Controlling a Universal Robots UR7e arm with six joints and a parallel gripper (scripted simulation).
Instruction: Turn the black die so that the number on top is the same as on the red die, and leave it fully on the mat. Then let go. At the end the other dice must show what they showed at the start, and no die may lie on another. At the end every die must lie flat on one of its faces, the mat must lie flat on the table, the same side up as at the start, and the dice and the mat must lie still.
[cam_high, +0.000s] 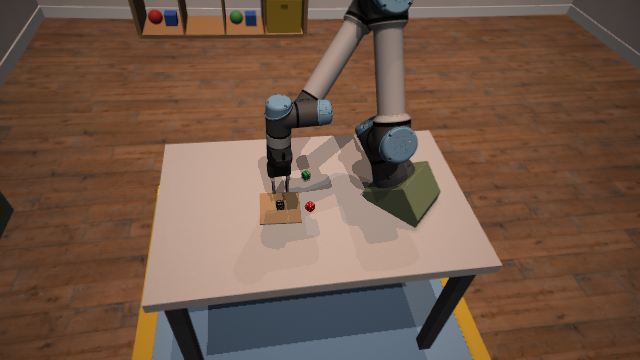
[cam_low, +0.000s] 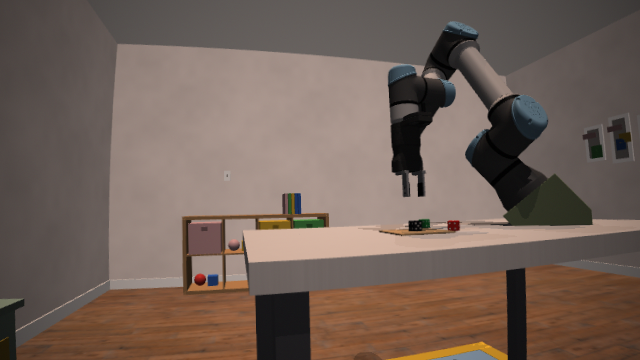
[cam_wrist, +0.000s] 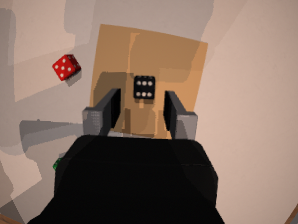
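Note:
The black die (cam_wrist: 144, 87) lies flat on the tan mat, six pips up; it also shows in the top view (cam_high: 280, 205) and the exterior view (cam_low: 414, 225). The red die (cam_wrist: 65, 67) lies on the table just off the mat, tilted corner-wise to the view; it also shows in the top view (cam_high: 310, 206) and the exterior view (cam_low: 453, 225). My gripper (cam_wrist: 142, 101) (cam_low: 413, 189) is open and empty. It hangs well above the mat, pointing down, over the black die.
A green die (cam_high: 306, 175) lies on the table behind the mat. The arm's green base (cam_high: 404, 192) stands at the right of the table. A shelf (cam_high: 220, 17) stands on the floor by the far wall.

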